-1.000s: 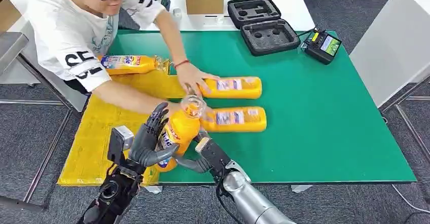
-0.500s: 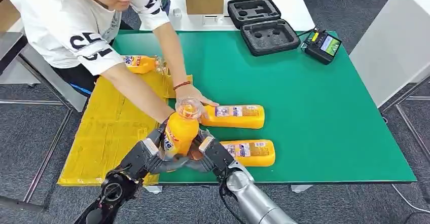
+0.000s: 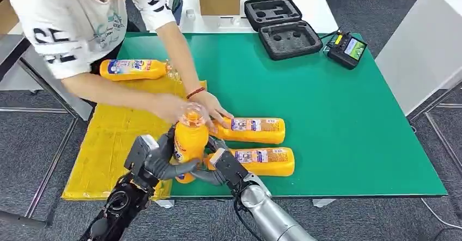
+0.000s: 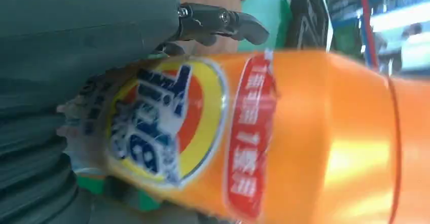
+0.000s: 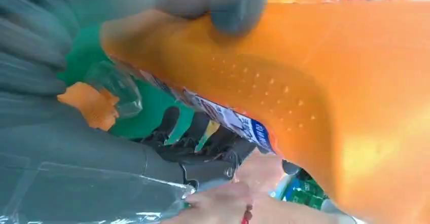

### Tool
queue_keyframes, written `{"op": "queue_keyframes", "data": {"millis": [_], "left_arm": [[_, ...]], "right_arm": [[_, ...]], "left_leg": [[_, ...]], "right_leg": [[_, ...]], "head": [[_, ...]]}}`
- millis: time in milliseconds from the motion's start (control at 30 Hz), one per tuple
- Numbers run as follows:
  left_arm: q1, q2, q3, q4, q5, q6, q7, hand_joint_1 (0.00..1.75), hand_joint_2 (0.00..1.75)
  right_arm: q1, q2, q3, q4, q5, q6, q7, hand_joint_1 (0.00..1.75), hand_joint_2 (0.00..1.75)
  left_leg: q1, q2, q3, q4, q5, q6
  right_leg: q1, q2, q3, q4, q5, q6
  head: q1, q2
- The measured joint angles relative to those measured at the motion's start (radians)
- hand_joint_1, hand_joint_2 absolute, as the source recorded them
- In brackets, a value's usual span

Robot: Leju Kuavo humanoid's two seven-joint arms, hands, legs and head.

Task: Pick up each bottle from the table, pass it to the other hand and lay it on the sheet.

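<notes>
While both hands share the upright bottle (image 3: 189,143) at the desk (image 3: 348,143) front edge, we want our left hand (image 3: 155,162) clamped firm before our right hand (image 3: 218,167), also gripping, lets go. Smooth glossy orange plastic, slick label, dimpled side; yellow sheet (image 3: 109,148) lies left, two bottles (image 3: 253,131) flat right.

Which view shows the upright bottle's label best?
The left wrist view: the upright bottle shows its round logo large there. The head view shows the label small and partly covered by the left robot hand; the right wrist view shows mostly plain orange side.
</notes>
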Motion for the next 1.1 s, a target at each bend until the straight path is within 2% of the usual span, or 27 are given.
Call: {"op": "queue_keyframes", "data": {"millis": [200, 467, 500, 533, 600, 633, 833, 1033, 1100], "left_arm": [[0.001, -0.033, -0.001, 0.019, 0.071, 0.127, -0.016, 1.75, 1.75], [-0.005, -0.051, -0.022, 0.047, 0.084, 0.199, -0.045, 1.75, 1.75], [-0.006, -0.052, -0.023, 0.049, 0.084, 0.199, -0.047, 1.75, 1.75], [-0.007, -0.053, -0.025, 0.052, 0.086, 0.204, -0.049, 1.75, 1.75], [-0.008, -0.055, -0.027, 0.056, 0.096, 0.219, -0.055, 1.75, 1.75], [-0.011, -0.056, -0.029, 0.057, 0.100, 0.231, -0.060, 1.75, 1.75], [-0.027, -0.063, -0.034, 0.063, 0.118, 0.297, -0.103, 1.75, 1.75], [-0.034, -0.063, -0.020, 0.058, 0.069, 0.388, -0.179, 1.75, 1.75], [-0.034, -0.058, 0.029, 0.064, 0.046, 0.467, -0.183, 1.75, 1.75]], "right_arm": [[-0.014, 0.005, 0.000, 0.000, -0.003, 0.000, 0.010, 1.75, 1.75], [-0.016, 0.007, 0.000, 0.000, -0.007, 0.000, 0.011, 1.75, 1.75], [-0.016, 0.007, 0.000, 0.000, -0.007, 0.000, 0.011, 1.61, 1.75], [-0.016, 0.007, 0.000, 0.000, -0.007, -0.001, 0.011, 0.00, 1.75], [-0.016, 0.007, -0.001, 0.000, -0.005, -0.002, 0.010, 0.00, 1.75], [-0.015, 0.008, 0.000, 0.000, -0.001, -0.004, 0.007, 0.00, 0.00], [0.013, 0.013, 0.006, -0.071, 0.043, -0.073, -0.012, 0.00, 0.00], [0.082, -0.022, 0.025, -0.264, 0.101, -0.144, 0.011, 0.00, 0.00], [0.103, -0.029, 0.036, -0.372, 0.116, -0.185, -0.021, 0.00, 0.00]], "left_leg": [[0.000, 0.000, 0.000, 0.000, 0.000, 0.000], [0.000, 0.000, 0.000, 0.000, 0.000, 0.000], [0.000, 0.000, 0.000, 0.000, 0.000, 0.000], [0.000, 0.000, 0.000, 0.000, 0.000, 0.000], [0.000, 0.000, 0.000, 0.000, 0.000, 0.000], [0.000, 0.000, 0.000, 0.000, 0.000, 0.000], [0.000, 0.000, -0.001, 0.000, 0.000, 0.000], [0.000, -0.002, -0.002, 0.000, 0.000, 0.000], [0.000, 0.002, 0.000, 0.000, -0.002, -0.001]], "right_leg": [[0.000, 0.000, 0.000, 0.000, 0.000, 0.000], [0.000, 0.000, 0.000, 0.000, 0.000, 0.000], [0.000, 0.000, 0.000, 0.000, 0.000, 0.000], [0.000, 0.000, 0.000, 0.000, 0.000, 0.000], [0.000, 0.000, 0.000, 0.000, 0.000, 0.000], [0.000, 0.000, 0.000, 0.000, 0.000, 0.000], [0.000, 0.000, 0.000, 0.000, 0.000, 0.000], [0.000, -0.001, 0.000, 0.000, 0.000, 0.000], [0.000, 0.002, 0.000, 0.000, 0.000, 0.000]], "head": [[0.000, 0.000], [0.000, 0.000], [0.000, 0.000], [0.000, 0.000], [0.000, 0.000], [0.000, 0.000], [0.000, 0.000], [0.001, 0.000], [0.000, 0.000]]}}
